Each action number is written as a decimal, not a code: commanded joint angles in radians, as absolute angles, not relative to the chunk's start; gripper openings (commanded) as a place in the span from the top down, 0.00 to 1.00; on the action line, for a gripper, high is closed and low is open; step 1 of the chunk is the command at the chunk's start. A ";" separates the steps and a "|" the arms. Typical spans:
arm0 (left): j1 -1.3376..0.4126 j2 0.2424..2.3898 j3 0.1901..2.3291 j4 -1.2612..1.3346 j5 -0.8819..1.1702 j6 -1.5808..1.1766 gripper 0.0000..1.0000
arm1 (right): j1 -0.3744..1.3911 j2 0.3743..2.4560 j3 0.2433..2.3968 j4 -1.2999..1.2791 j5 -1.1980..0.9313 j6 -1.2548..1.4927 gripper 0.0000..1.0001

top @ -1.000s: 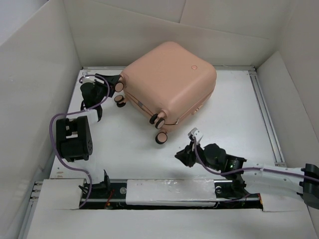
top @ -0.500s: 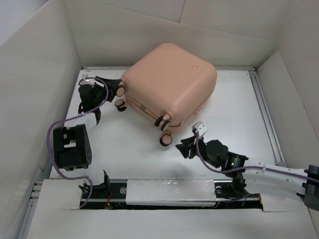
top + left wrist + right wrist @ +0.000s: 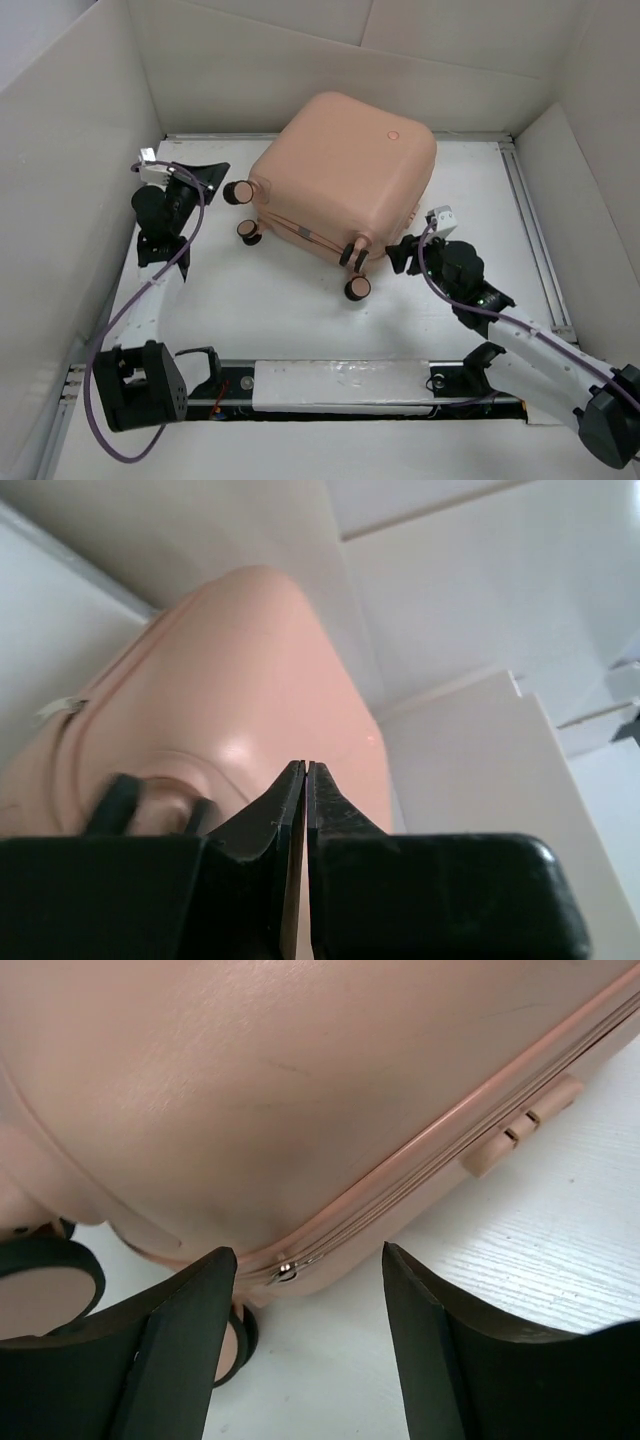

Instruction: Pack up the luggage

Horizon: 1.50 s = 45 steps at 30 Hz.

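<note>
You've got the pink suitcase [image 3: 345,175] lying lid-shut at the back of the table [image 3: 250,285], left gripper [image 3: 305,768] clamped shut on nothing, right gripper [image 3: 305,1260] spread wide at the zip pull [image 3: 287,1272], so probably only zipping remains.

text: none legible | luggage [image 3: 340,175]: round emblem [image 3: 392,133], too small to read
</note>
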<state>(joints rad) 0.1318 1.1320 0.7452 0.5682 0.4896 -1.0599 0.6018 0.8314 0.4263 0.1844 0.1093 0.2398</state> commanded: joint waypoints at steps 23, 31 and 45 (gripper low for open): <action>0.086 1.157 0.649 0.431 0.537 -0.945 0.04 | 0.520 0.808 0.397 0.251 -0.089 0.276 0.32; 0.063 1.220 0.626 0.520 0.562 -1.005 0.12 | 0.520 0.848 0.397 0.261 -0.100 0.276 0.31; -0.006 1.250 0.657 0.548 0.509 -1.012 0.52 | 0.511 0.897 0.456 0.261 -0.121 0.235 0.42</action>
